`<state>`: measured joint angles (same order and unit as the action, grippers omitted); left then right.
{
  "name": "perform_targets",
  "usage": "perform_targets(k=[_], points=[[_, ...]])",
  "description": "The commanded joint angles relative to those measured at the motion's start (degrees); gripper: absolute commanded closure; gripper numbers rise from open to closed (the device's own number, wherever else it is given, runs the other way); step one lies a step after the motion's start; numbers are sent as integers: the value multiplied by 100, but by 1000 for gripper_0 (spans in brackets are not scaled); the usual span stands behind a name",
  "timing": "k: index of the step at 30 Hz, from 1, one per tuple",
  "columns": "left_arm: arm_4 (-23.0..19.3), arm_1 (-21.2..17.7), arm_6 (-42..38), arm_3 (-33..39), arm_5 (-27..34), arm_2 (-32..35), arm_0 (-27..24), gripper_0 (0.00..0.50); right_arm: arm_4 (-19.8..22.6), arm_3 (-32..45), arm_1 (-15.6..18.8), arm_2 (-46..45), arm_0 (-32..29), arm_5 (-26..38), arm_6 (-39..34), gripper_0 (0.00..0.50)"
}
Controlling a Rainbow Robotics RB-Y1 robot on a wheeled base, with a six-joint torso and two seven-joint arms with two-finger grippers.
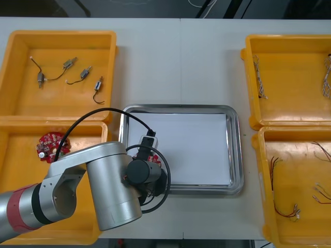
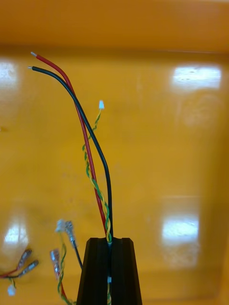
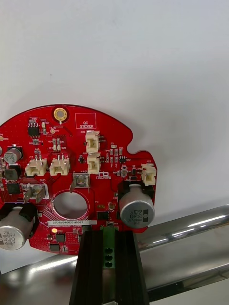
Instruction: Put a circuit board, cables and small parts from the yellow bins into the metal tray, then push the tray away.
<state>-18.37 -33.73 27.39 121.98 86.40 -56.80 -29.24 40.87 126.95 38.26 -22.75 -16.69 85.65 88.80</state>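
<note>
the left gripper [image 3: 107,236], fingers clamped on the round red circuit board [image 3: 76,162], holds it over the metal tray [image 1: 235,150] at its lower-left corner in the front view, while the right gripper [image 2: 109,244] pinches thin cables [image 2: 88,152] above a yellow bin [image 2: 171,143].

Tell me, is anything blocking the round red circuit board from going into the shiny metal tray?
Nothing visible. The left gripper holds the round red circuit board over the shiny metal tray's white inside, just past its rim.
</note>
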Motion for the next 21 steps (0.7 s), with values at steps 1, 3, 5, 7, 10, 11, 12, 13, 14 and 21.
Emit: perform_targets(k=[1,3,5,7,10,11,12,13,14,21], points=[[97,156,-603,72,-88,-86,-214,251,457,243,428,-537,210,383,-99,500],[141,165,-665,72,-106,-86,-214,19,686,304,656,-616,201,470,-117,500],[185,174,-718,72,-132,-86,-214,0,923,339,885,-704,201,576,-126,500],[202,174,-788,72,-185,-86,-214,0,1248,339,1105,-845,201,699,-143,500],[229,174,-841,72,-193,-86,-214,0,1679,357,1368,-1038,219,831,-143,500],[246,174,-849,72,-193,-86,-214,0,1793,366,1438,-1065,227,857,-135,500],[255,174,-867,72,-193,-86,-214,0,1969,401,1570,-1109,236,866,-117,500],[255,174,-867,72,-193,-77,-214,0,2039,427,1614,-1126,227,875,-135,500],[255,174,-876,81,-193,-60,-214,0,2206,506,1729,-1126,236,884,-152,500],[264,174,-937,283,-132,116,-214,0,2804,849,2309,-1135,289,866,-170,500]])
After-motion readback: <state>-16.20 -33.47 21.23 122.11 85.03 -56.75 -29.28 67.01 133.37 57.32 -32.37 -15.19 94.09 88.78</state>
